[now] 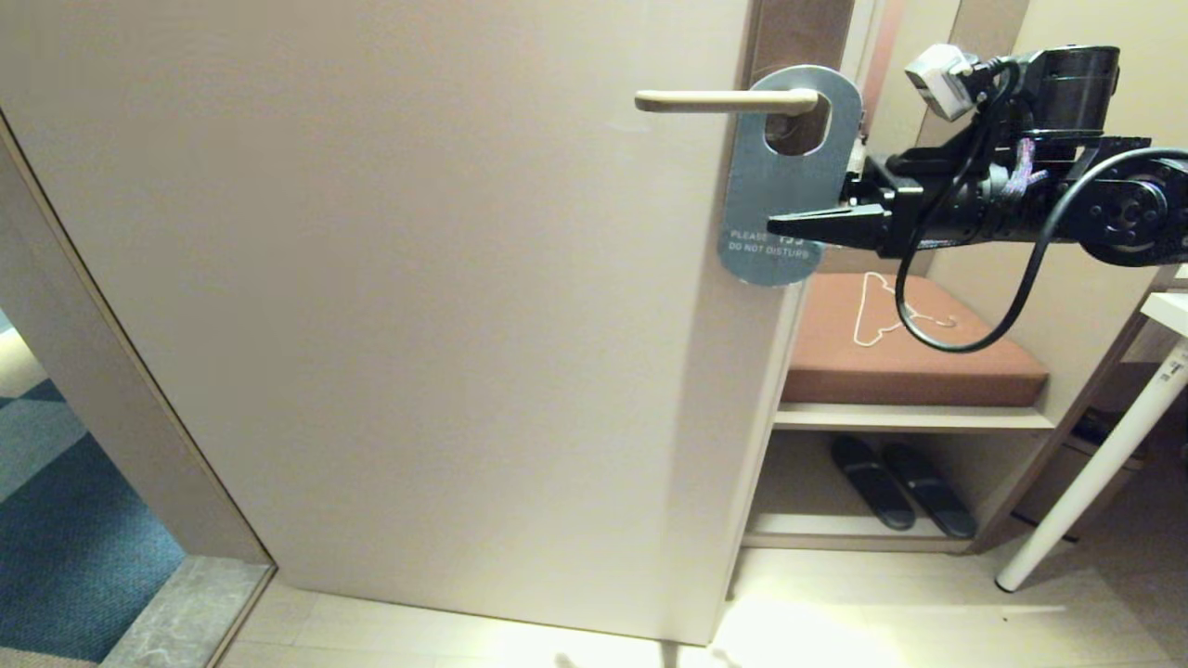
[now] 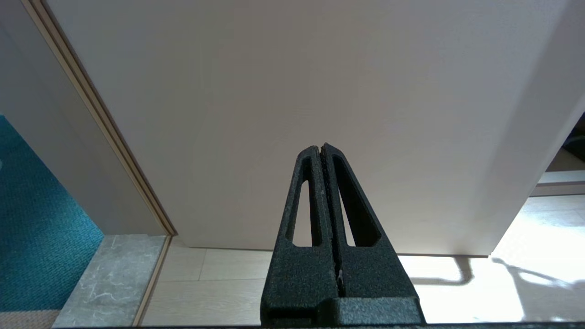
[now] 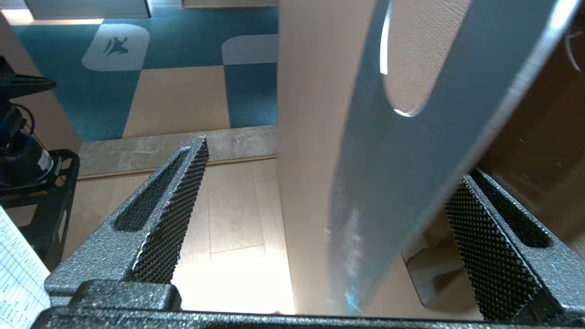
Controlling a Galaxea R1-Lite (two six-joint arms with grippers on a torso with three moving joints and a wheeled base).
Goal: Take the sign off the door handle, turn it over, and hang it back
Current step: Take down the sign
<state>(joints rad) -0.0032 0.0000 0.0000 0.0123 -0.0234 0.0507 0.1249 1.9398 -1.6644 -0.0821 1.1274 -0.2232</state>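
Observation:
The sign (image 1: 784,186) hangs by its oval hole on the beige door handle (image 1: 715,100) of the cream door (image 1: 418,278). Its blue-grey "PLEASE DO NOT DISTURB" face shows. My right gripper (image 1: 780,223) reaches in from the right at the sign's lower half. It is open and straddles the sign's edge, one finger in front of the sign and one behind. In the right wrist view the sign (image 3: 411,151) stands between the spread fingers of the gripper (image 3: 331,162), apart from both pads. My left gripper (image 2: 320,148) is shut and empty, low in front of the door.
Right of the door is a shelf unit with a brown cushion (image 1: 910,353) and dark slippers (image 1: 900,487) beneath. A white table leg (image 1: 1095,473) stands at the far right. The door frame (image 1: 111,371) and blue carpet (image 1: 65,557) are on the left.

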